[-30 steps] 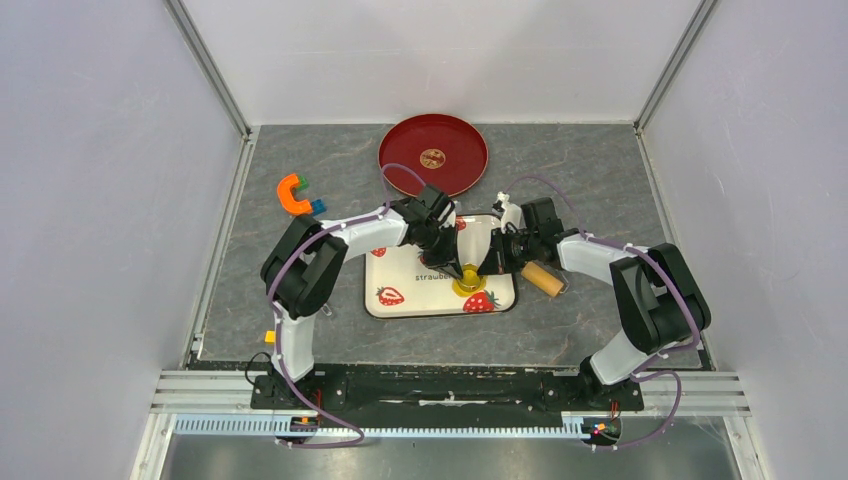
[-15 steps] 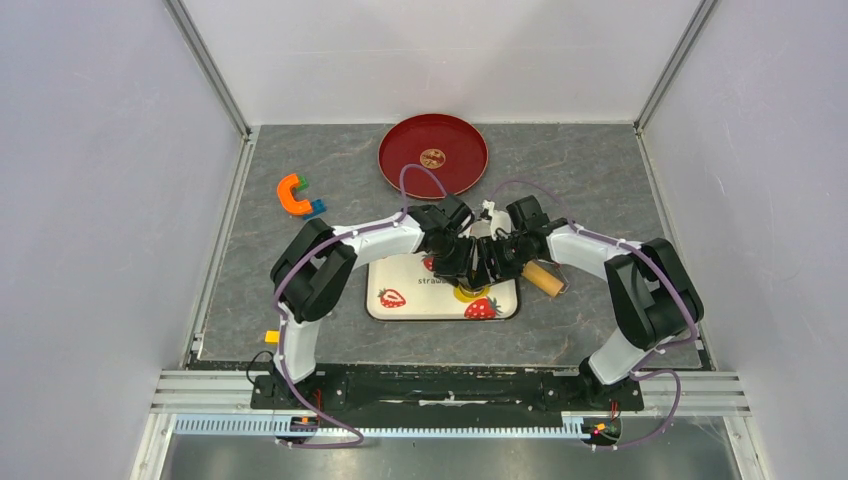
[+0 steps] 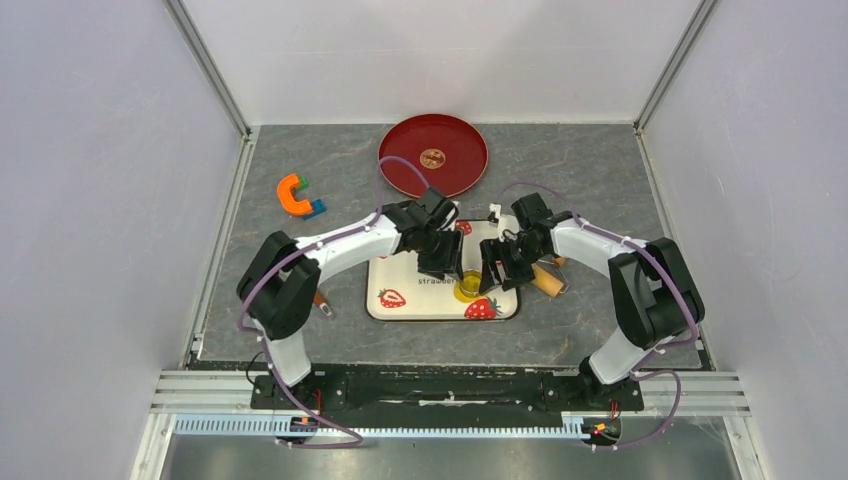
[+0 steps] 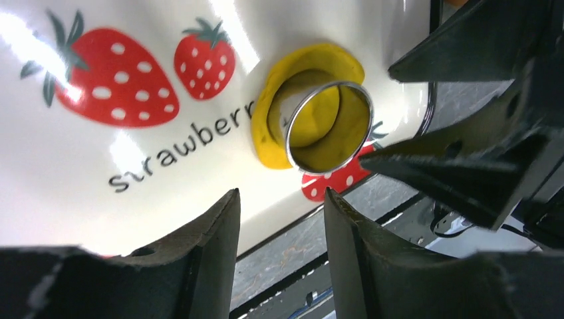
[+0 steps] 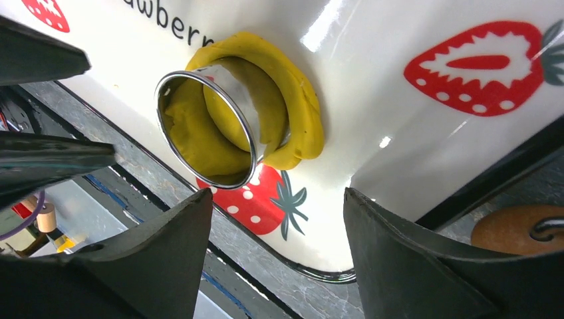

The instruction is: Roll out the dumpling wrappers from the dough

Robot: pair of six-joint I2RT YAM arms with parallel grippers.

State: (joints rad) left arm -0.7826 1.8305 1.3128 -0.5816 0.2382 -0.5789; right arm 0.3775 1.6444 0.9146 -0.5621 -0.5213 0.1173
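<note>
A flattened patch of yellow dough (image 4: 266, 136) (image 5: 302, 113) lies on the white strawberry board (image 3: 400, 290), near its front right corner. A shiny metal ring cutter (image 4: 290, 129) (image 5: 247, 143) (image 3: 468, 287) stands pressed into it. The round of dough inside the ring (image 4: 318, 123) (image 5: 189, 136) is the dumpling wrapper, walled in by the cutter. My left gripper (image 4: 281, 196) (image 3: 441, 268) hangs open just left of the ring, holding nothing. On the ring's right side my right gripper (image 5: 278, 194) (image 3: 493, 275) also stands open with nothing between its fingers.
A wooden rolling pin (image 3: 547, 280) (image 5: 512, 229) lies just off the board's right edge, under the right arm. A red plate (image 3: 433, 155) sits at the back of the table. An orange U-shaped toy (image 3: 295, 195) lies at the back left.
Both grippers were shut together over the ring cutter. They have opened and drawn apart to either side, leaving the cutter standing in the dough.
</note>
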